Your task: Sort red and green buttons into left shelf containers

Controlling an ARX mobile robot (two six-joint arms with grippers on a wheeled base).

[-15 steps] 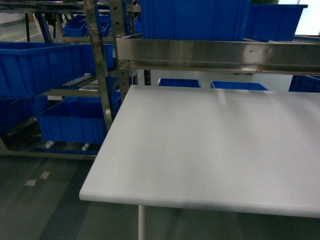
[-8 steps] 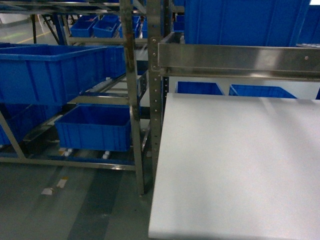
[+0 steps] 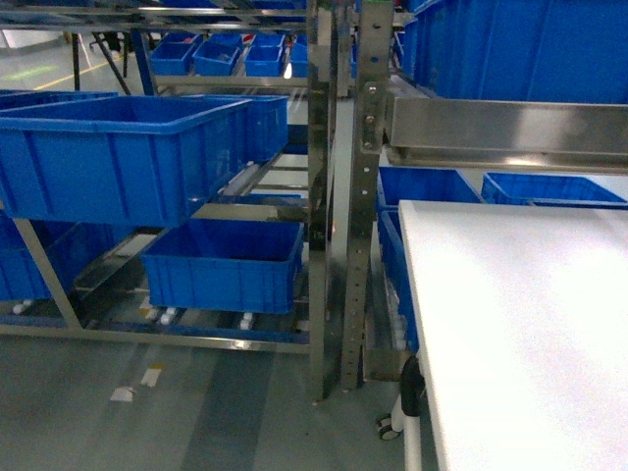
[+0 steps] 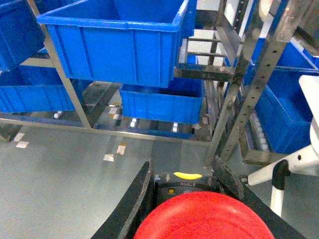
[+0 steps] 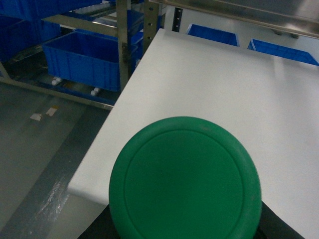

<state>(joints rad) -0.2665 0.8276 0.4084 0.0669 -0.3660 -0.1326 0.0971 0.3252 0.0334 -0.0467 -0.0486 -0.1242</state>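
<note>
In the left wrist view a red button (image 4: 202, 219) fills the bottom edge, its black base clamped between the two black fingers (image 4: 132, 199) of my left gripper (image 4: 184, 172), which is shut on it. The right wrist view is dominated by a green button (image 5: 185, 179). My right gripper (image 5: 187, 234) is shut on it, and only dark finger edges show under the cap. The left shelf containers are large blue bins: an upper one (image 3: 128, 157) (image 4: 119, 40) and a lower one (image 3: 224, 265) (image 4: 159, 102). Neither gripper shows in the head view.
A white table (image 3: 520, 324) (image 5: 224, 84) takes up the right side, with a steel rail above it. Perforated steel shelf posts (image 3: 358, 196) (image 4: 249, 94) stand between table and bins. Smaller blue bins (image 3: 422, 184) sit behind the table. Grey floor lies below the shelf.
The head view has swung left: the shelf and its blue bins have come toward the middle, and the white table has slid to the right edge.
</note>
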